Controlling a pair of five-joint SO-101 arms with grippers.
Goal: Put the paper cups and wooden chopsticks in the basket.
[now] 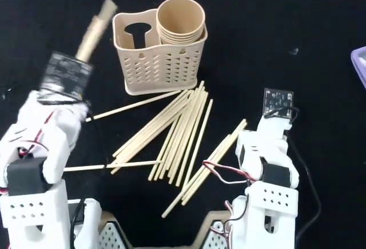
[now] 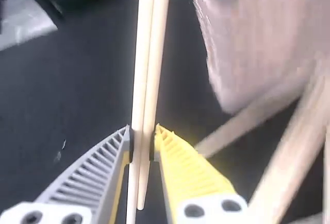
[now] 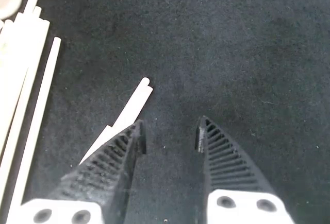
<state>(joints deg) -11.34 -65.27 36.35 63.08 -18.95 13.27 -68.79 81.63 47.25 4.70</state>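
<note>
A beige slotted basket [image 1: 163, 66] stands at the back middle of the black table, with a stack of paper cups [image 1: 180, 20] in its right compartment. Several wooden chopsticks [image 1: 182, 131] lie fanned out in front of it. My left gripper [image 2: 142, 137] is shut on a pair of chopsticks [image 2: 148, 54], held raised at the left, their far end [image 1: 98, 24] near the basket's left rim. The basket [image 2: 258, 38] looms blurred close beside them. My right gripper [image 3: 169, 134] stands open low over the cloth, next to the ends of two chopsticks [image 3: 135, 100].
More chopsticks [image 3: 23, 80] lie off to one side of the right gripper. The left arm [image 1: 43, 140] and right arm [image 1: 269, 157] stand at the front. A purple object [image 1: 360, 63] sits at the table's right edge.
</note>
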